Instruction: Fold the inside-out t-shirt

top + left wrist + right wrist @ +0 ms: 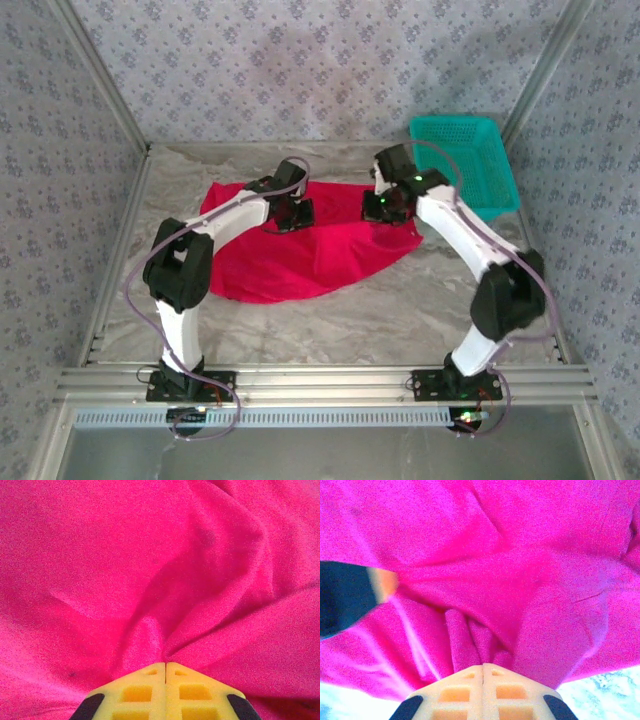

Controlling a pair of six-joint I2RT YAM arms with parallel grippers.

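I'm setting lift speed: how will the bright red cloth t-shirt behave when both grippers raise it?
Probably floppy: the bright red cloth t-shirt bunches into soft creases at the left gripper and right gripper. It will likely sag between the two pinches. It seems light, since thin folds fit within shut jaws.

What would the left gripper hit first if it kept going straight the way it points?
The red t-shirt: the left gripper pinches a fold, and more cloth seemingly lies straight ahead.

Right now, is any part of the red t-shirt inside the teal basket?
No, the red t-shirt lies spread on the table, to the left of the teal basket.
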